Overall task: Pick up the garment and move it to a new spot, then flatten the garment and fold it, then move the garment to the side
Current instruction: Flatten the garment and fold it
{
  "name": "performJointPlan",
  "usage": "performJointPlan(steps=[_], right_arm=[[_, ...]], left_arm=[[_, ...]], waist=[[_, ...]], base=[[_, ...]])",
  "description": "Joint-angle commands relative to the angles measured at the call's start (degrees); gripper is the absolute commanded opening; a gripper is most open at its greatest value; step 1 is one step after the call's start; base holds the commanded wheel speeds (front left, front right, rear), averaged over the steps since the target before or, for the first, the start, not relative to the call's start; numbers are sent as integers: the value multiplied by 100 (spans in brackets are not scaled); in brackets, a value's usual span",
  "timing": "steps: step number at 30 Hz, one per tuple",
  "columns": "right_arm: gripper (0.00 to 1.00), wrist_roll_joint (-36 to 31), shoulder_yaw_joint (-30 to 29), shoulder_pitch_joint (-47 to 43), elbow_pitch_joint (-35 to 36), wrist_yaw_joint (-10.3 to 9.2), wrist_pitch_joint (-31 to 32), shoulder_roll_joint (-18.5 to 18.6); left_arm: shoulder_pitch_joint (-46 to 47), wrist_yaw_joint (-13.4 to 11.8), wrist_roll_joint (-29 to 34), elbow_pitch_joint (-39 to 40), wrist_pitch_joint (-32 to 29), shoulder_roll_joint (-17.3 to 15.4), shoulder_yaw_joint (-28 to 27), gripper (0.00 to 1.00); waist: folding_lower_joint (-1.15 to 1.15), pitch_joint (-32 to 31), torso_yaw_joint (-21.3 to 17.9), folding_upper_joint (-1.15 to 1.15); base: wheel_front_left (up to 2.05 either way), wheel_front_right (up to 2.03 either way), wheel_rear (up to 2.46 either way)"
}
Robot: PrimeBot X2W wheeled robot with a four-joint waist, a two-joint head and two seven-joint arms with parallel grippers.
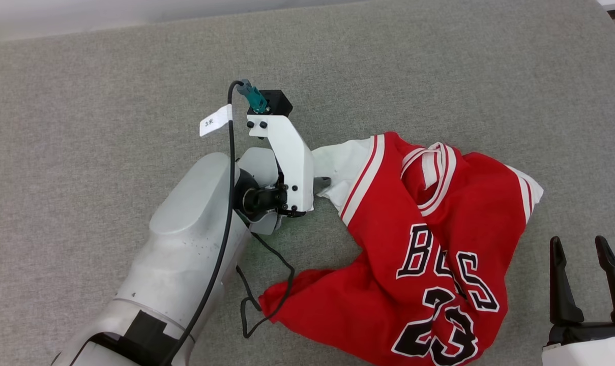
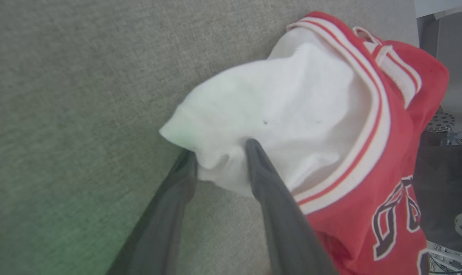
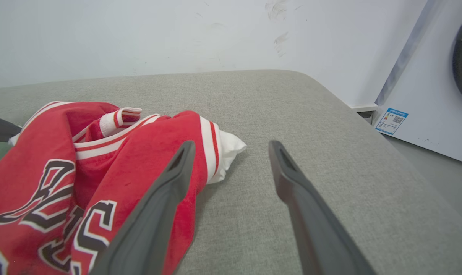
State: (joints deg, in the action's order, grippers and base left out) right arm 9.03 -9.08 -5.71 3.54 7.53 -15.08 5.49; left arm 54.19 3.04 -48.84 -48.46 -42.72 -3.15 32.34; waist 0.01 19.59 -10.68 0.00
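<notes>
the garment [image 1: 429, 239] lies crumpled on the grey padded surface [image 1: 134, 76], chest lettering up, body bunched and twisted. it is not spread and not folded. one white sleeve [image 2: 276, 99] sticks out toward the left gripper [image 2: 221, 152], whose jaws stand apart astride a fold at the sleeve's edge and, by my reading, are not yet clamped. the right gripper [image 1: 579, 241] is splayed wide and empty, just beside the garment's other side. so the task looks barely begun: pick-up, move, flattening, folding and setting aside all remain. the hem is cut off at the head view's bottom edge, a crease swallows the middle letters, and the left wrist view is slightly blurred.
</notes>
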Motion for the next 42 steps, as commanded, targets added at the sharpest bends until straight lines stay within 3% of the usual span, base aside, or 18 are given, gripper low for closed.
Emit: performJointPlan(steps=[1, 7, 12, 18, 22, 23, 24, 26, 30, 32, 33, 37, 42], right_arm=[[100, 47, 0, 81, 28, -8, -12, -26], [100, 49, -97, 16, 47, -7, -12, -34], [100, 66, -145, -63, -8, -8, -12, 48], [100, 56, -118, -149, -47, -8, -12, 141], [100, 68, -119, -207, -72, -8, -12, 174], [100, 77, -170, -281, -109, -8, -12, 164], [100, 83, -182, -278, -122, -8, -12, 170], [100, 105, -221, -299, -138, -8, -12, 168], [100, 132, -210, -346, -257, -7, -12, 175], [100, 146, -186, -364, -329, -8, -12, 197], [100, 147, -179, -364, -351, -8, -12, 207], [100, 200, -192, -378, -411, -8, -12, 264], [100, 232, -221, -452, -390, -8, -12, 293]], left_arm=[[-155, 92, -49, -96, 42, 16, 62, 0], [88, 359, -313, -34, 556, 7, -50, 0], [265, 424, -394, -125, 1059, -262, -216, 0], [418, 434, -334, -260, 1426, -985, -353, 0], [274, 362, -235, -497, 1499, -1691, -446, 0], [112, 200, -237, -693, 1517, -2104, -554, 0], [66, 169, -218, -753, 1534, -2266, -582, 0], [-97, 75, -157, -893, 1552, -2434, -554, 0], [-277, -53, -217, -1094, 1634, -2411, -594, 0], [-370, -96, -180, -1153, 1768, -2367, -571, 42], [-404, -112, -159, -1170, 1847, -2343, -551, 100], [-422, -14, -178, -1045, 2266, -2308, -616, 100], [-571, 36, -33, -713, 3082, -2490, -646, 100]], waist=[[-1, 20, 17, 0], [-1, 5, 205, 0], [-1, -103, 440, 0], [-1, -229, 699, 0], [-1, -298, 828, 0], [-1, -335, 893, 0], [-1, -342, 909, 0], [-1, -361, 956, 0], [-1, -410, 1029, 0], [-1, -450, 1049, 0], [-1, -470, 1056, 0], [-1, -558, 1084, 0], [-1, -683, 1109, 0]], base=[[0, 0, 0], [0, 0, 0], [0, 0, 0], [0, 0, 0], [0, 0, 0], [0, 0, 0], [0, 0, 0], [0, 0, 0], [0, 0, 0], [0, 0, 0], [0, 0, 0], [0, 0, 0], [0, 0, 0]])
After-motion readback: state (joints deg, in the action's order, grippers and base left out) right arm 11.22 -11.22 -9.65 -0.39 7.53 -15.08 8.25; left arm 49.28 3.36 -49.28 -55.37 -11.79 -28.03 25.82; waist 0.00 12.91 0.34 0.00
